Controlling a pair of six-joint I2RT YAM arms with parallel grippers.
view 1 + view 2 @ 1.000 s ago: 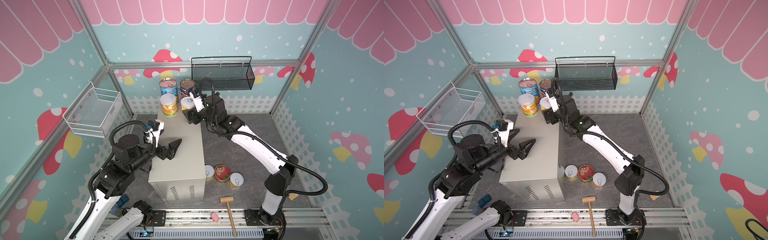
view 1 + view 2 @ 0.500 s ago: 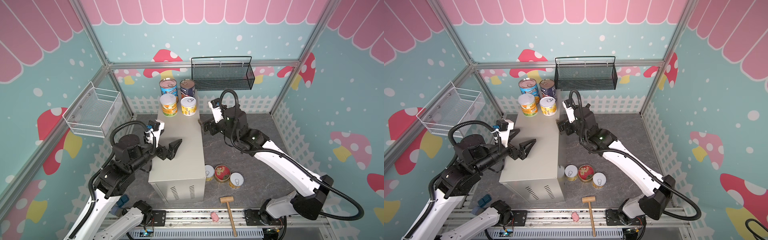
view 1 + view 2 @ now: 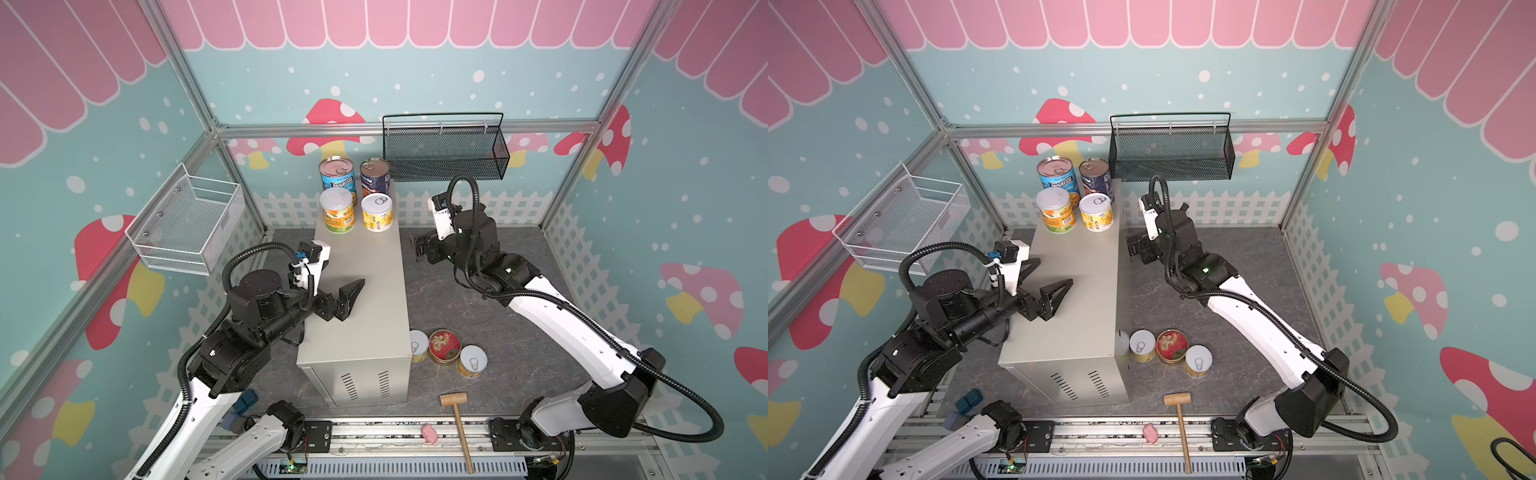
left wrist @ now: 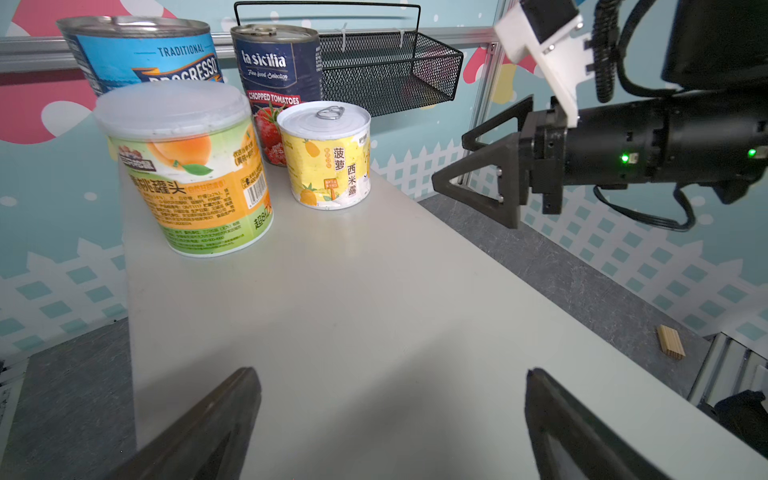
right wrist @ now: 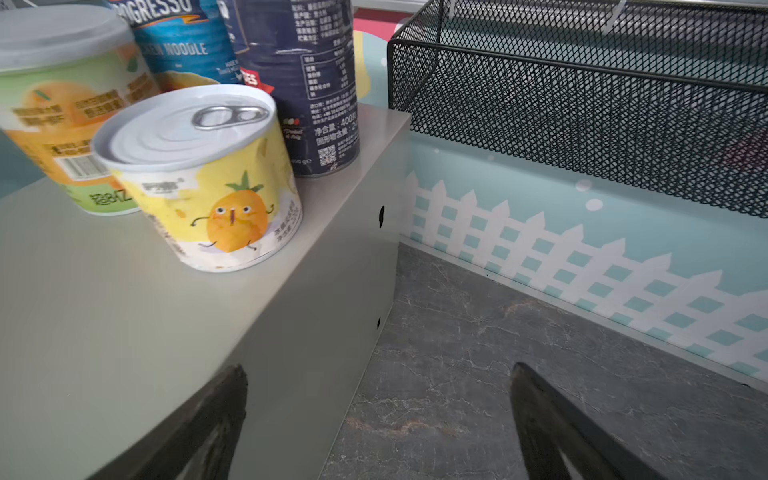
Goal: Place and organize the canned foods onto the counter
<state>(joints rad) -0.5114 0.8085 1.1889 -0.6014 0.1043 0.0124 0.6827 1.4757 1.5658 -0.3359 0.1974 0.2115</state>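
Retracting from the far end of the counter [image 3: 370, 299], the right gripper [image 3: 419, 249] is now hanging beside the cabinet's right edge, over the floor. It is well apart from the pineapple can [image 3: 377, 212], where it was positioned one second earlier. Its claw is standing released and is holding nothing; the right wrist view is showing both fingers spread wide.

The pineapple can is standing upright on the counter top, just beside the peach can [image 3: 337, 212]. The Progresso can [image 3: 337, 176] and the navy can [image 3: 375, 176] are standing behind this pair at the far end.

The left gripper [image 3: 1050, 275] is staying where it was, hovering over the middle of the counter with its claw released and empty.

Three items are remaining on the floor to the right of the counter's near end, unchanged in position: a yellow can [image 3: 418, 346] just beside the cabinet wall, a second yellow can [image 3: 471, 361], and the red-lidded tin [image 3: 444, 347] between them.
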